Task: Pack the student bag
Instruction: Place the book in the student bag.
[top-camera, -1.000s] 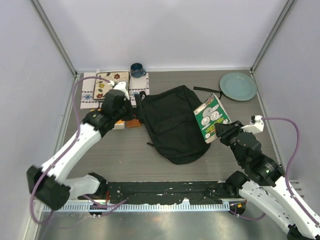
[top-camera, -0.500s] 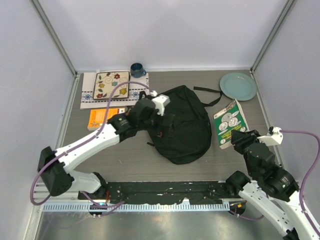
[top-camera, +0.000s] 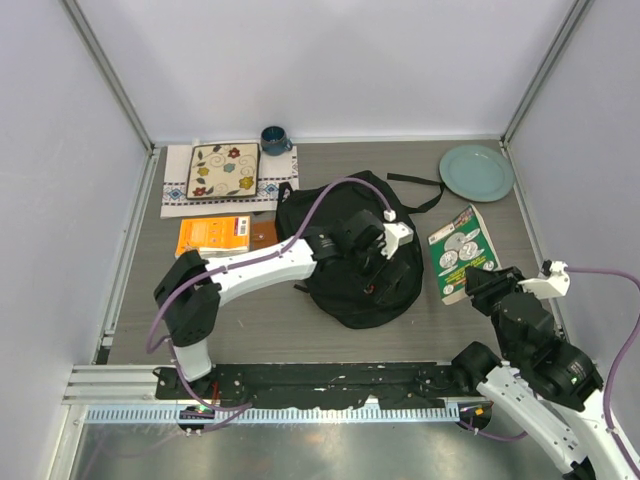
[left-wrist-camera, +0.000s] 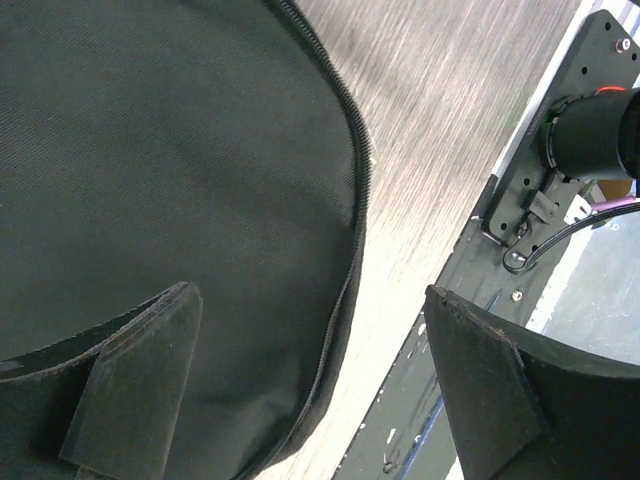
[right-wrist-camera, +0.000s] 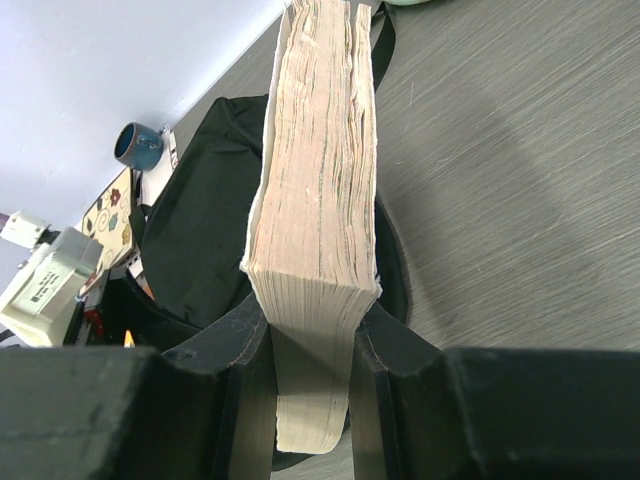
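Observation:
The student bag (top-camera: 350, 303), a big black soft backpack, lies flat in the middle of the table, straps trailing toward the back right. My left arm reaches across it. The left gripper (top-camera: 388, 280) hangs over the bag's near right part, open wide. In the left wrist view its gripper (left-wrist-camera: 310, 390) straddles the bag's zippered edge (left-wrist-camera: 355, 190), holding nothing. My right gripper (top-camera: 482, 291) is shut on a thick green-covered book (top-camera: 458, 250), right of the bag. The right wrist view shows the book's page edge (right-wrist-camera: 320, 180) clamped between the fingers (right-wrist-camera: 240, 380).
A teal plate (top-camera: 476, 172) sits at the back right. A blue mug (top-camera: 274, 139) and a floral mat (top-camera: 223, 170) on a white cloth are at the back left. An orange book (top-camera: 212, 236) lies left of the bag. The rail (top-camera: 330, 378) runs along the near edge.
My left arm has swung from the orange book at the left across the bag to its right side. My right gripper has drawn the green book off the bag, to the right.

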